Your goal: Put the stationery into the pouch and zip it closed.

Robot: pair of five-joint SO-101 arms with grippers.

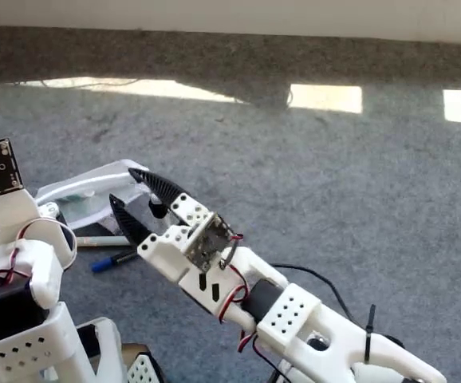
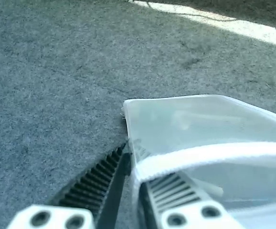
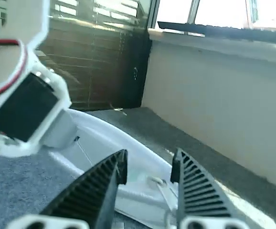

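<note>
Pinching the zip edge of the translucent white pouch (image 2: 200, 124), the left gripper (image 2: 131, 160) has its jaws pressed together on the white rim band. That end seems raised off the grey carpeted bench (image 1: 334, 175). The likely reason is to anchor the pouch and keep its mouth presented to the other arm.

The right gripper (image 1: 122, 184) hangs at the pouch's other end with its black jaws apart, holding nothing. Its wrist view shows the pouch (image 3: 104, 138) lying between and beyond them, with what looks like the zip pull (image 3: 153, 181) close to the gap.

Two pieces of stationery, a white pen (image 1: 103, 240) and a blue marker (image 1: 112, 260), lie on the bench just beside the pouch and outside it, near the left arm's base. A pale stick-like shape shows through the pouch wall in the left wrist view, but I cannot tell what it is.

By my reading the loading is unfinished, so the zip should wait until both pieces are in.
</note>
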